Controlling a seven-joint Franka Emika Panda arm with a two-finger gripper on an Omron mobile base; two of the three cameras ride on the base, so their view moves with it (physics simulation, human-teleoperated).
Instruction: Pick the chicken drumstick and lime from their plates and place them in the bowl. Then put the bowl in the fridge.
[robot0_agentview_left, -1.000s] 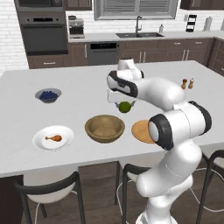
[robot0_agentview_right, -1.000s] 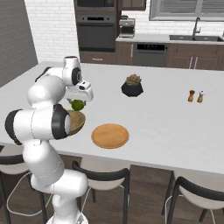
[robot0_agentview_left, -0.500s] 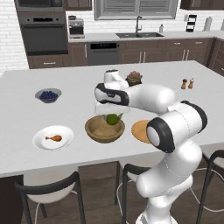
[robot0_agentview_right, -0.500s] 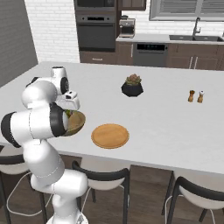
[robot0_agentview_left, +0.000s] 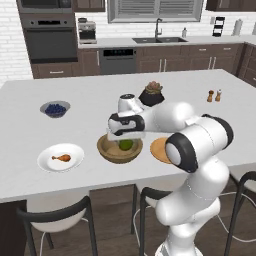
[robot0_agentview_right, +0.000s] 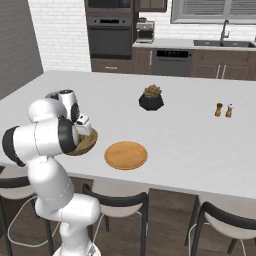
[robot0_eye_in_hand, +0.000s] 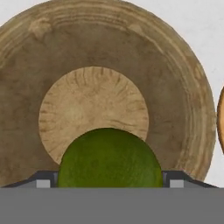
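Going left to right on the counter (robot0_agentview_left: 30, 130): the white plate (robot0_agentview_left: 47, 165) at about 9 o'clock of the bowl (robot0_agentview_left: 107, 152) has the chicken drumstick (robot0_agentview_left: 62, 158) on it, untouched. Looks like we're at the lime drop. The gripper (robot0_agentview_left: 125, 142) hangs right over the bowl, jaws clamped on either side of the lime (robot0_eye_in_hand: 109, 157), which sits above the bowl's floor. Next move, I'd guess: let the jaws part so it falls in, then go for the drumstick. The wooden plate (robot0_agentview_right: 126, 155) at 3 o'clock sits bare.

lime (robot0_agentview_left: 126, 145) over bowl (robot0_agentview_left: 107, 152) | drumstick (robot0_agentview_left: 61, 158) on plate (robot0_agentview_left: 47, 164), left
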